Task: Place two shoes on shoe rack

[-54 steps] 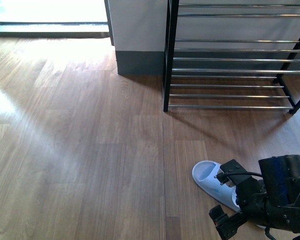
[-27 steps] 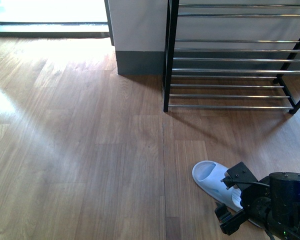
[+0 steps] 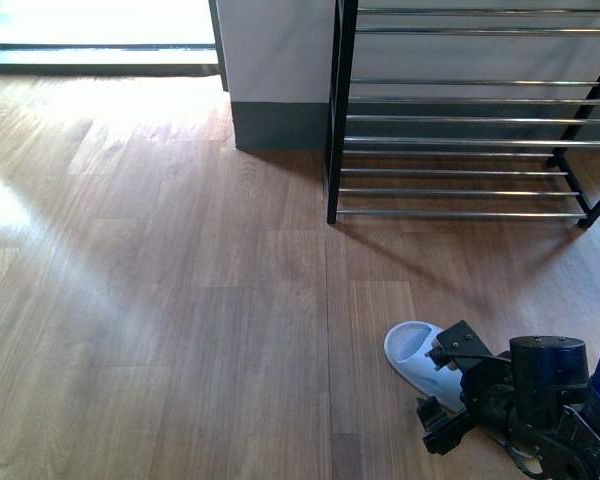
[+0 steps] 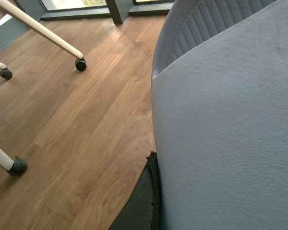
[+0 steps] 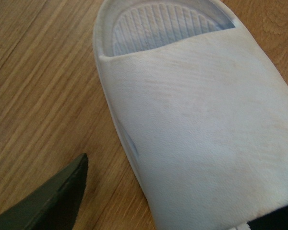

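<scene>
Your right gripper [image 3: 438,395] sits low at the near right of the front view with its jaws spread, one finger on either side of a white slipper [image 3: 412,350] that lies flat on the wooden floor [image 3: 180,300], open heel end pointing away from you; note that this shoe is a plain pale slide with a ribbed footbed, not a sneaker; in the right wrist view you see one dark finger [image 5: 53,201] off to the side of the slipper with a strip of bare floor between them, and a sliver of dark at the opposite side, so nothing is pinched; the shoe rack [image 3: 460,120] stands well apart from the slipper at the far right, black side frame and chrome bars, against a pale wall with a grey skirting [image 3: 280,125]; none of its bars in view carries a shoe; your left arm is out of the front view; its wrist camera is filled by a second slipper [image 4: 230,134], greyish and very close, with the left gripper [image 4: 151,191] showing only one dark finger edge just beside it; you cannot tell whether that pincer is spread or pressing; white legs on black casters [image 4: 80,63] stand on the floor beyond.
</scene>
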Motion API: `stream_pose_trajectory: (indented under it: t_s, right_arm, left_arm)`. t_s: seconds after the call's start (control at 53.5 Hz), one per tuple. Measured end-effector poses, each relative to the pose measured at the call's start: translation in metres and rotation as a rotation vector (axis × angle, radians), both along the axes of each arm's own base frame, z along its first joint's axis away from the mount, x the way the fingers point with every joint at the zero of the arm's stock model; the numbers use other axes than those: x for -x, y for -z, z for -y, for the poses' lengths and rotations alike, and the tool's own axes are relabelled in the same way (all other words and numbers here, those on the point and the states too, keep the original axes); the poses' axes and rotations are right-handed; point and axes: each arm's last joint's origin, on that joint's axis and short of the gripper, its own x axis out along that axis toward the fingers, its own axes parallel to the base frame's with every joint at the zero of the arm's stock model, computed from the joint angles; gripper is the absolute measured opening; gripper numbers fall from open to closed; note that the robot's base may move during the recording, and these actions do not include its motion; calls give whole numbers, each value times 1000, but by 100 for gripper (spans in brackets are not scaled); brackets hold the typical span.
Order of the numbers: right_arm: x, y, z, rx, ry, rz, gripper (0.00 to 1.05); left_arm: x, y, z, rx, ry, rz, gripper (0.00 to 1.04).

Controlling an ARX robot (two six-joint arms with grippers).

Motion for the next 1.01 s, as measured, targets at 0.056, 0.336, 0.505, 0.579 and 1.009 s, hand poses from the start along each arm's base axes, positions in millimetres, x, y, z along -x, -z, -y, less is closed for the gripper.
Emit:
stream_pose_trajectory:
  t_s: [0.056,0.336,0.505,0.579,1.009]
  right_arm:
    - [0,0,-1,-5,-5,1,75]
    - [3,-3,-1,-38,2,-12,31]
    - [2,-9,-1,-48,16,-2,10]
    - [2,-14,0,-51,23,12,2]
    - [10,-81,7,-58,70,228,1]
  left_arm:
    - [0,0,0,0,0,0,2]
    - [0,0,0,0,0,0,2]
    - [0,0,0,0,0,0,2]
    - [0,0,0,0,0,0,2]
    - [0,0,0,0,0,0,2]
